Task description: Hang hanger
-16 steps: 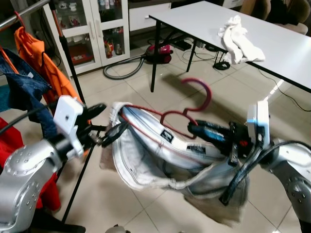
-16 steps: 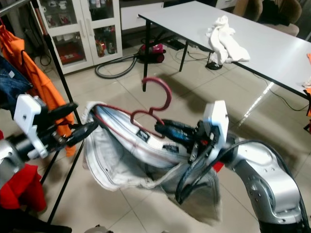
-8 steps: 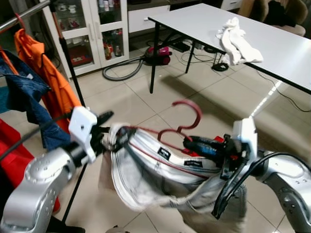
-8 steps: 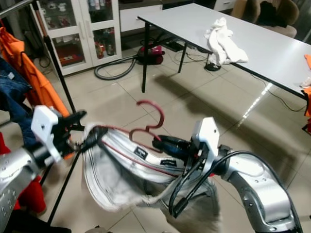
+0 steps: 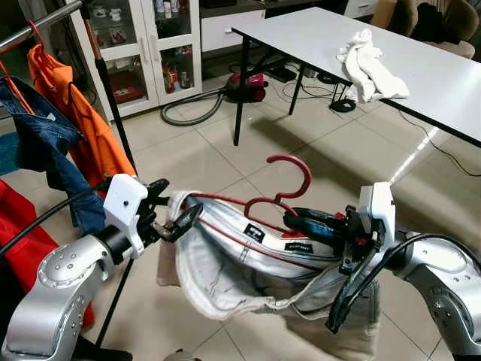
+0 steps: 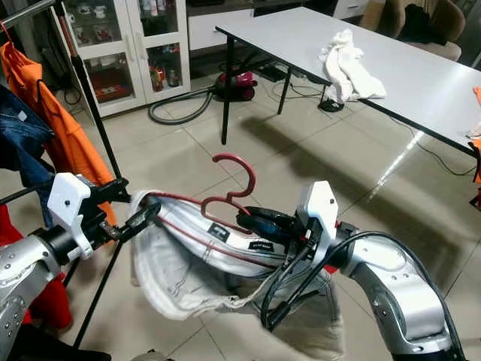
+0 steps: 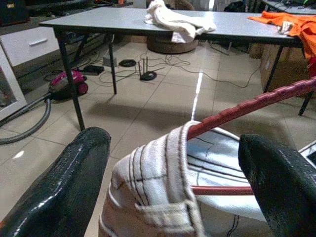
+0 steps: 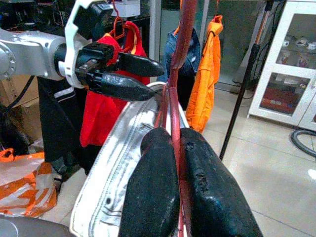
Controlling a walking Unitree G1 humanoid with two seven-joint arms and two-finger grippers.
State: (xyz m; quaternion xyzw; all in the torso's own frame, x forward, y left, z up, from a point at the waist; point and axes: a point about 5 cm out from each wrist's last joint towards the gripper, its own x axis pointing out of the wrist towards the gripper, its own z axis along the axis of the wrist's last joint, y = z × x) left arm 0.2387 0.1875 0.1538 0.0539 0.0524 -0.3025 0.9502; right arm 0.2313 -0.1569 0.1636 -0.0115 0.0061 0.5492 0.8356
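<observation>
Left eye view: vs 1 s ago I've swung the dark-red plastic hanger (image 5: 279,197) w/ pale jeans (image 5: 248,263) down a bit. Right end effector (image 5: 294,219) clamped on it; left end effector (image 5: 174,218) apart around waistband. Metal clothes rail (image 5: 41,19) still well off.

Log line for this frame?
right gripper: shut on red plastic hanger | left gripper: open at hanger's end | pale trousers: on hanger | clothes rail: not reached
</observation>
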